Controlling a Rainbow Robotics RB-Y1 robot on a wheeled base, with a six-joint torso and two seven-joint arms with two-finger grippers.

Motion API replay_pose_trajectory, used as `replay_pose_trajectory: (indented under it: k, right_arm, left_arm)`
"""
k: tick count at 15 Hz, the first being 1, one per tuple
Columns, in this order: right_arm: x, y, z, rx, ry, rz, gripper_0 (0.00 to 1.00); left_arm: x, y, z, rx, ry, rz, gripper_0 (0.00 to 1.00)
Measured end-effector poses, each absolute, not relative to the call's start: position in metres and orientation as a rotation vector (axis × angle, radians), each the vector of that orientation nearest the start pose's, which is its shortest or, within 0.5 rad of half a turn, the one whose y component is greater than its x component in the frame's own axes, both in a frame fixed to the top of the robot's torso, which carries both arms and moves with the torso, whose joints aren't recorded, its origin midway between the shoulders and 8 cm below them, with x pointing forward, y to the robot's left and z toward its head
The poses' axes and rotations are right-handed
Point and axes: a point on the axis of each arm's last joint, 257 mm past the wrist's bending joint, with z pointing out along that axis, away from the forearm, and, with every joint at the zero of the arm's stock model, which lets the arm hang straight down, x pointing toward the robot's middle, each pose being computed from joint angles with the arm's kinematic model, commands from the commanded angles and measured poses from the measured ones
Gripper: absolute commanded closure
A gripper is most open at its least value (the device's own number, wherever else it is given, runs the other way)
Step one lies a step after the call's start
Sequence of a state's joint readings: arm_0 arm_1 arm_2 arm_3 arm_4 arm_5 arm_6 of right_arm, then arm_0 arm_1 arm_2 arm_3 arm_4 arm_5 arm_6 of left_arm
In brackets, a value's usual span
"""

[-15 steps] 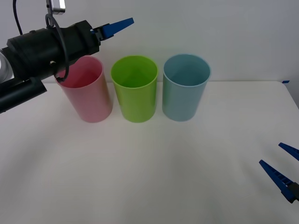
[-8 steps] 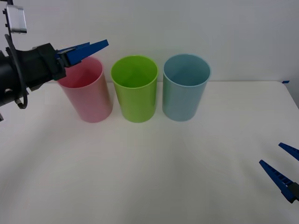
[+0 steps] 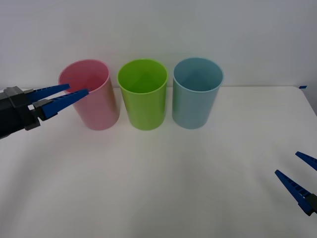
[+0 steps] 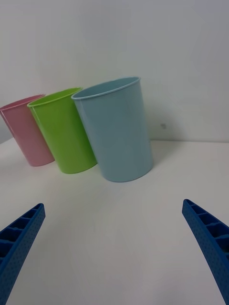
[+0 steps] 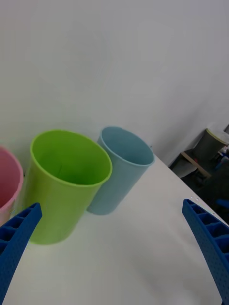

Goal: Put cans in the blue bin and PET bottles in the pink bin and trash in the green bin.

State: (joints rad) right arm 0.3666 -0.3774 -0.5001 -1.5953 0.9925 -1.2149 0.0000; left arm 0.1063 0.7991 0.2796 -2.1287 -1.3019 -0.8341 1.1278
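Note:
Three tall bins stand in a row at the back of the table: the pink bin (image 3: 91, 101), the green bin (image 3: 142, 96) and the blue bin (image 3: 197, 94). My left gripper (image 3: 77, 89) hovers open and empty at the left, its fingertips just in front of the pink bin's rim. Low at the right edge, my right gripper (image 3: 287, 163) is open and holds nothing. The right wrist view has the blue bin (image 4: 119, 133) nearest, then the green bin (image 4: 64, 131) and the pink bin (image 4: 26, 131). Cans, PET bottles and trash are out of view.
The white table (image 3: 158, 188) stretches wide and bare in front of the bins. A plain wall runs close behind them. A small blue mark (image 3: 302, 87) sits at the far right edge. Dark furniture (image 5: 207, 152) stands beyond the table's end.
My left arm came down and back to the left from above the pink bin, and its gripper now sits lower beside that bin's front. The right gripper stayed put.

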Motion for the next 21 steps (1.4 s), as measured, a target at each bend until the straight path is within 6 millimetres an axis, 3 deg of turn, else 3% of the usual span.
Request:
replay_pose_trajectory:
  k: [10, 16, 21]
  right_arm:
    - [0.337, -0.332, -0.207, -0.398, 1.517, 0.591, 0.00]
    - [0.337, -0.332, -0.207, -0.398, 1.517, 0.591, 0.00]
    - [0.337, -0.332, -0.207, -0.398, 1.517, 0.591, 0.00]
  left_arm:
    - [0.349, 0.262, -0.128, 0.264, 1.898, -0.861, 0.00]
    - [0.301, 0.264, -0.180, 0.157, 1.998, -0.928, 0.00]
    - [0.273, 0.260, -0.209, 0.100, 2.038, -0.964, 0.00]
